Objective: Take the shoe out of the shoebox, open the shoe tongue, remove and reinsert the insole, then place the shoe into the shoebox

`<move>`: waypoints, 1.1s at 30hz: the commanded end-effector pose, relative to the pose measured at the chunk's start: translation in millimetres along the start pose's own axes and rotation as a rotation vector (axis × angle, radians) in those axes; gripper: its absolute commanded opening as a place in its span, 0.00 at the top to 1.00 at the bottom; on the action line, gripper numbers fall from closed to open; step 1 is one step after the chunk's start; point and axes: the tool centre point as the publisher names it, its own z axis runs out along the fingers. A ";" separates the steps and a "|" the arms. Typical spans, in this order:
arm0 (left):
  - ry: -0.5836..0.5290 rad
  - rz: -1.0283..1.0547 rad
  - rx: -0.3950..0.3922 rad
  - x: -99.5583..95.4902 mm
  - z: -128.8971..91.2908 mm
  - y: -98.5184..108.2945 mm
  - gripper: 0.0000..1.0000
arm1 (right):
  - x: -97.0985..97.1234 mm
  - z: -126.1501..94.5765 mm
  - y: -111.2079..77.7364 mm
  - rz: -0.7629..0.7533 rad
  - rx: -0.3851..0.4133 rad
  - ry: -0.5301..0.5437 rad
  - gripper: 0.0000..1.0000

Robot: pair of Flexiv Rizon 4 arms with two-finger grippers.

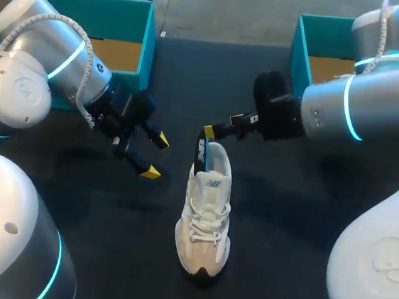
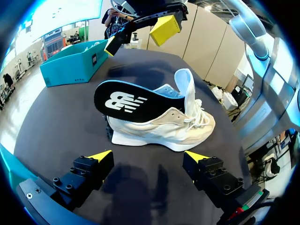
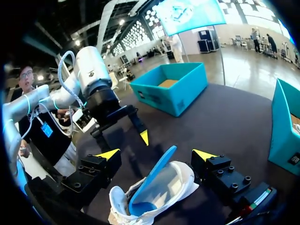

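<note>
The white shoe stands upright on the dark bench, and everything else is placed from it. Its tongue is pulled up and back from the laces. The insole is partly out, with one end down inside the shoe and the other end slanting up past the heel.

The right arm comes in above the heel. Its jaws are spread wide, 1 finger on each side of the insole's raised end. In the right wrist view neither finger touches it.

The left arm is off to the shoe's left, apart from it. Its jaws are also wide and hold nothing, and they point at the shoe's side.

Beyond the heel are 2 open boxes well away from the shoe, the left teal box and the right teal box.
</note>
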 end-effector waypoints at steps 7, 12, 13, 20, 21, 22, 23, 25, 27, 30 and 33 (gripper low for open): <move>-0.001 0.000 -0.002 0.1 0.3 -0.2 0.00 | -16.8 5.1 -5.9 0.142 1.208 0.109 0.00; -0.001 0.000 -0.002 0.1 0.3 -0.2 0.00 | -16.8 5.1 -5.9 0.142 1.208 0.109 0.00; -0.001 0.000 -0.002 0.1 0.3 -0.2 0.00 | -16.8 5.1 -5.9 0.142 1.208 0.109 0.00; -0.001 0.000 -0.002 0.1 0.3 -0.2 0.00 | -26.4 13.6 -17.9 0.316 1.245 0.027 0.00; -0.001 0.000 -0.002 0.1 0.3 -0.2 0.00 | -30.1 13.8 -20.1 0.345 1.244 0.016 0.00; -0.001 0.000 -0.002 0.1 0.3 -0.2 0.00 | -33.6 14.0 -21.6 0.368 1.241 0.004 0.00; -0.001 0.000 -0.002 0.1 0.3 -0.2 0.00 | -38.1 13.6 -23.6 0.405 1.241 -0.008 0.00; -0.001 0.000 -0.002 0.1 0.3 -0.2 0.00 | -45.2 11.2 -25.6 0.445 1.217 -0.012 0.00; -0.001 0.000 -0.002 0.1 0.3 -0.2 0.00 | -49.5 9.3 -26.5 0.466 1.191 -0.001 0.00; -0.001 0.000 -0.002 0.1 0.3 -0.2 0.00 | -54.5 5.7 -27.6 0.487 1.174 0.007 0.00; -0.001 0.000 -0.002 0.1 0.3 -0.2 0.00 | -58.6 0.1 -29.1 0.540 1.188 0.017 0.00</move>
